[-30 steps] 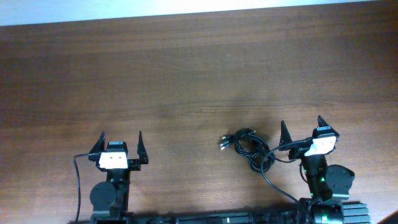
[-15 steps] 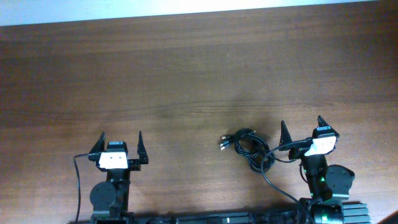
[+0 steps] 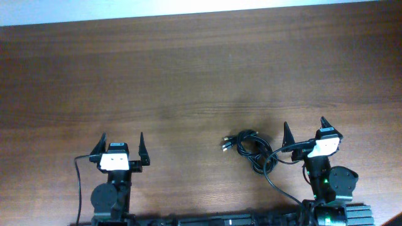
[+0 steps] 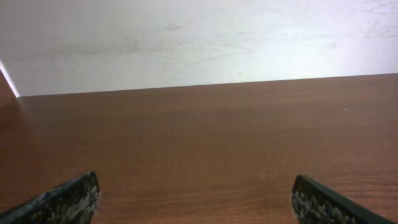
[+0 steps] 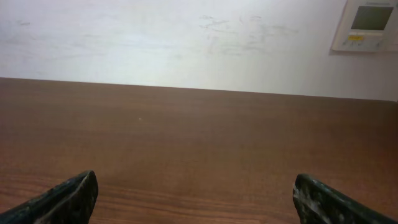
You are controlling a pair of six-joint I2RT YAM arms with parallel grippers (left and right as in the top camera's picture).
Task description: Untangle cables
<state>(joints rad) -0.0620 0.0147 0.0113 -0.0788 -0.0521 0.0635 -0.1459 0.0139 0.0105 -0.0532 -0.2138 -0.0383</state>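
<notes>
You are looking down on a brown wood-grain tabletop. At its near edge on the left, the left claw rests with its two fingers spread wide and nothing between them. Its wrist view shows only bare wood and a pale wall.

Right of centre lie the thin black cables, bunched into a small knot of overlapping loops. Their metal-tipped plugs poke out on the knot's left side.

Just beside the knot, further right, the right claw is likewise wide open and empty, and does not touch the cords.

By the look of it, no untangling is done yet. The knot is intact, so all the gripping and pulling apart is left for you.
</notes>
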